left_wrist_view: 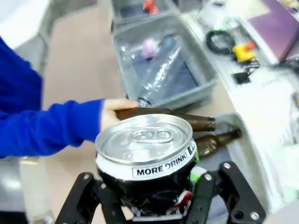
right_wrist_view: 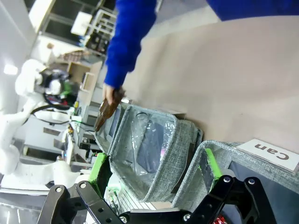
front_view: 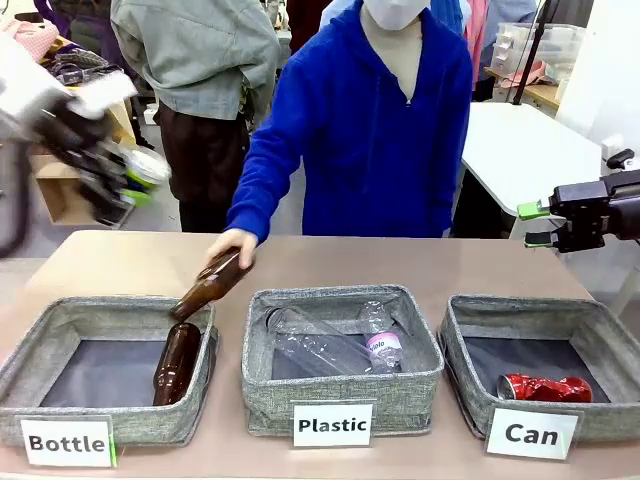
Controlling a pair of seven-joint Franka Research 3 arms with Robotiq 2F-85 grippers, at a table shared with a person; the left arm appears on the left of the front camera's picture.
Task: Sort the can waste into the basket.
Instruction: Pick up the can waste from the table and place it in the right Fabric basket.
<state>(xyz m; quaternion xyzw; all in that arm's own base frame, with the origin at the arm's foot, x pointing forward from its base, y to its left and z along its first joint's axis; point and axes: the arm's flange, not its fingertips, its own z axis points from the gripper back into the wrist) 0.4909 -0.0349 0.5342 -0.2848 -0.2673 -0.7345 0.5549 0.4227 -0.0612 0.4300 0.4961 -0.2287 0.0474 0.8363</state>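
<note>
With the left tool [left_wrist_view: 152, 198] clenched on the Pepsi can [left_wrist_view: 145, 154] at 10 o'clock and the right tool [front_view: 537, 225] released, carry it high over the person's hand [front_view: 232, 245] to the Can basket [front_view: 455, 345] at 4 o'clock.

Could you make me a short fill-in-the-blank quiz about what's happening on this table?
1. The crushed red can lies in the basket labelled ____.
2. The left gripper is shut on a dark ____ with a silver top.
3. The person's hand lowers a brown ____ into the Bottle basket.
Missing words: Can; can; bottle.
</note>
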